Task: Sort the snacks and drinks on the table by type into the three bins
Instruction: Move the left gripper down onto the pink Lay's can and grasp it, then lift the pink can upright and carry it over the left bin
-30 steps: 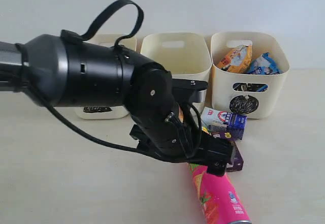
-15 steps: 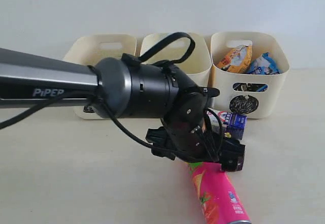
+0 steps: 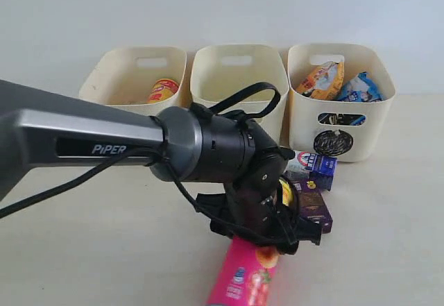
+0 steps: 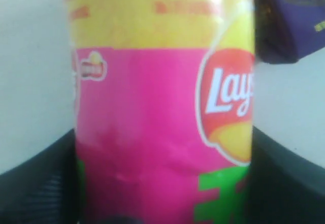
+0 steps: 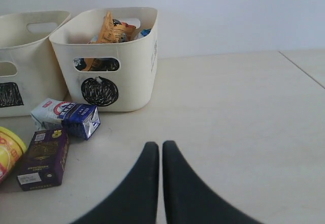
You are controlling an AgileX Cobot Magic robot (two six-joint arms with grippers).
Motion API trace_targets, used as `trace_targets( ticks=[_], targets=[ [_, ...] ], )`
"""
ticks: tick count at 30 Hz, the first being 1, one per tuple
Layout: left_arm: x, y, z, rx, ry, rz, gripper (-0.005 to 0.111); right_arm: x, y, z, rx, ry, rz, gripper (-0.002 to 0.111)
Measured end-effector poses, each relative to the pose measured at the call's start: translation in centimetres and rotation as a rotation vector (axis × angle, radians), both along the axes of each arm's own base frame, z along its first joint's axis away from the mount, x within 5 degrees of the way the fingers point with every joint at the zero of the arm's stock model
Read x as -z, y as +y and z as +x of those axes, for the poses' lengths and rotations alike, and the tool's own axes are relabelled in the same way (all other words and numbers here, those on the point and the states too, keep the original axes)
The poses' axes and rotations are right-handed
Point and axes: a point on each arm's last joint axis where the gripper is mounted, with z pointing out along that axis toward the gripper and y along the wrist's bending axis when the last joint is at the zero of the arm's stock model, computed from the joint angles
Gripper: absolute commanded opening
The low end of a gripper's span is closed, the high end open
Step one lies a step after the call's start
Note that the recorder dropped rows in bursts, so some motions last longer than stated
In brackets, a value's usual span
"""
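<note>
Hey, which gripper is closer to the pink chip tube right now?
Left. The left gripper has the pink chip tube between its jaws, touching both sides. The right gripper, shut, hangs over the table, well apart from it.

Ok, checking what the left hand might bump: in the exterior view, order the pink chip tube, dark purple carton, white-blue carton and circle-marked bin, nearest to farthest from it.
1. pink chip tube, gripped in the left hand.
2. dark purple carton, just right of it.
3. white-blue carton, behind the purple one.
4. circle-marked bin, back right.
</note>
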Motion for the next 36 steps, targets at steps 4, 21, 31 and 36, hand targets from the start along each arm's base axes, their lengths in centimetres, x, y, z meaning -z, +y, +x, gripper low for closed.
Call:
trace_targets(
  ticks=[4,21,31,36],
  targets=[
    [0.0,0.1,0.0,0.011,0.000,0.020,0.004,0.0,0.0,0.0,0.000,0.000,0.000,0.000],
    [-8.9,1.5,-0.9,0.231,-0.125,0.010,0.004,0.0,0.0,0.0,0.000,0.000,0.002,0.000],
    [-18.1,6.7,0.4,0.156,-0.305,-0.107,0.004,0.0,0.0,0.0,0.000,0.000,0.002,0.000],
    [-20.9,10.4,1.9,0.063,-0.367,-0.136,0.004,0.0,0.0,0.0,0.000,0.000,0.002,0.000]
  ],
)
